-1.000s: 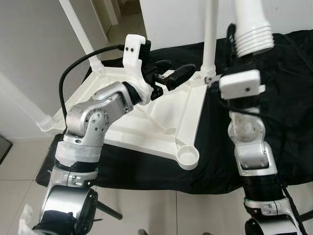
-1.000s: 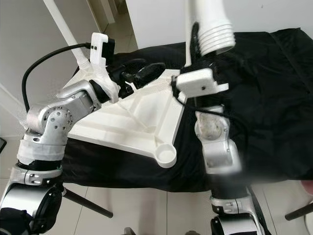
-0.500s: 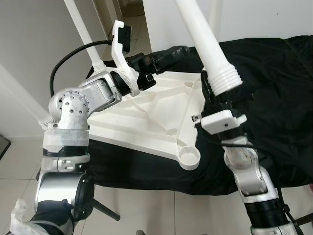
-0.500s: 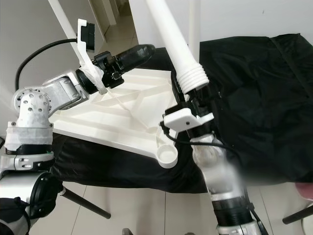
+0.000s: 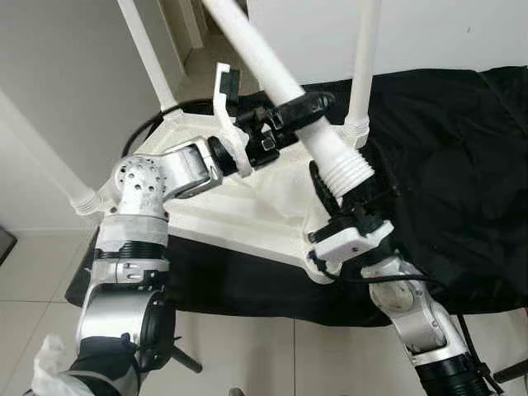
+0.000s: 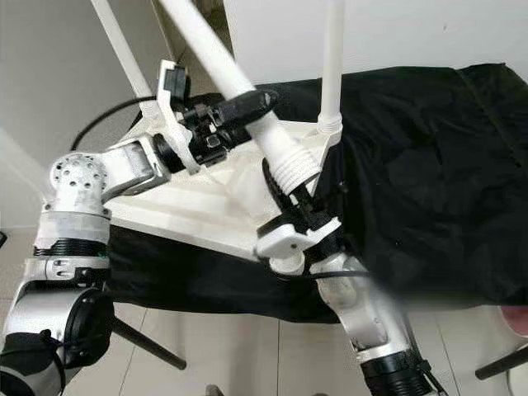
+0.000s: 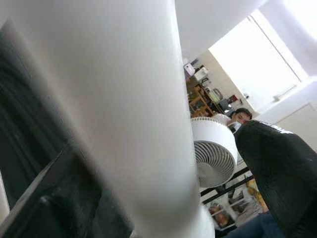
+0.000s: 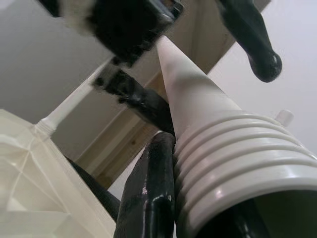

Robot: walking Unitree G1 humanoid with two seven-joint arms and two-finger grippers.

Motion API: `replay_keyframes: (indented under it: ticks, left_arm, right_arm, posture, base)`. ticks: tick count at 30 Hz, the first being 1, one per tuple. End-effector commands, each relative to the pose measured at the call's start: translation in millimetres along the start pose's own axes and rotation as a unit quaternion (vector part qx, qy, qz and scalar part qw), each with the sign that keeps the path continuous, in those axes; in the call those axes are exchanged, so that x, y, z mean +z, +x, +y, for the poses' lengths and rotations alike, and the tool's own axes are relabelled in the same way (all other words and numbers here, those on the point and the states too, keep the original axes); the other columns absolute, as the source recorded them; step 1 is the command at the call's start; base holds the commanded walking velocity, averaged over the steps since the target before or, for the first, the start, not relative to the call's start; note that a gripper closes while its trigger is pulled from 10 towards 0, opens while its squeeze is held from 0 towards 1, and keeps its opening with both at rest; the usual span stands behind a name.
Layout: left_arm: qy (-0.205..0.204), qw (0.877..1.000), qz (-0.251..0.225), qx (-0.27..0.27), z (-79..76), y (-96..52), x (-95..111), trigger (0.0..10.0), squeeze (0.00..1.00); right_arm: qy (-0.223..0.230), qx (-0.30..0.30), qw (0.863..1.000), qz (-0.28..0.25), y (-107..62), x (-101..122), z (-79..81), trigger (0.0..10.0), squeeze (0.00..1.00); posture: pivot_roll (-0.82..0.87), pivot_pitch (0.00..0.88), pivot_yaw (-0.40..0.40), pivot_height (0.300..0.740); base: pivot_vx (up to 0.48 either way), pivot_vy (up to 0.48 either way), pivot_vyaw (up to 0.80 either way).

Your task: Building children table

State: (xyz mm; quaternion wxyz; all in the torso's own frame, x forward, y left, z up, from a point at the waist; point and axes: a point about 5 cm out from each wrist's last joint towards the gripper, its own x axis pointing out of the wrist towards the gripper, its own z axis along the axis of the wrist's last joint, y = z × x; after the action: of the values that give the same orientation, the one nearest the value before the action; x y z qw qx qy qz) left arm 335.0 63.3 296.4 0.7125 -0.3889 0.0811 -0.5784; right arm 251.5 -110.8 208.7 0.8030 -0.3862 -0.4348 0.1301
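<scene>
A white tabletop (image 5: 247,206) is laid upside down on a black-draped worktop (image 5: 462,165), with three legs already stood in its corners, their upper ends cut off by the frame. A fourth leg (image 5: 285,91) is held slanted above it, its long axis running from the threaded end low near the front corner up and away toward the robot's left, the far end being out of frame. The threaded end is clamped in the right gripper (image 5: 334,194), while the shaft is flanked by the left gripper (image 5: 289,111), whose grip cannot be told; the front corner socket is hidden behind the right wrist.
</scene>
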Motion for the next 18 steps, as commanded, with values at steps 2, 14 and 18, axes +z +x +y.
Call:
replay_keyframes:
  ticks: [2,14,18]
  left_arm:
    - [-0.016,0.999,-0.026,-0.009,1.8,-4.0,16,10.0,0.00]
    - [-0.042,0.994,-0.087,0.044,20.3,-13.6,43,0.0,0.00]
    - [-0.049,0.992,-0.103,0.049,24.1,-16.5,45,0.0,0.00]
  right_arm:
    - [-0.016,0.026,0.999,-0.028,-10.1,9,8.9,10.0,0.00]
    - [-0.055,0.042,0.998,-0.013,-36.4,8,12.6,10.0,0.00]
    - [-0.057,0.041,0.998,-0.006,-39.0,6,13.8,10.0,0.00]
  posture:
    - [-0.11,0.024,0.163,0.740]
    - [-0.11,0.035,0.166,0.740]
    - [-0.11,0.035,0.166,0.740]
  base:
    - [0.000,0.000,0.00]
    - [0.000,0.000,0.00]
    - [0.000,0.000,0.00]
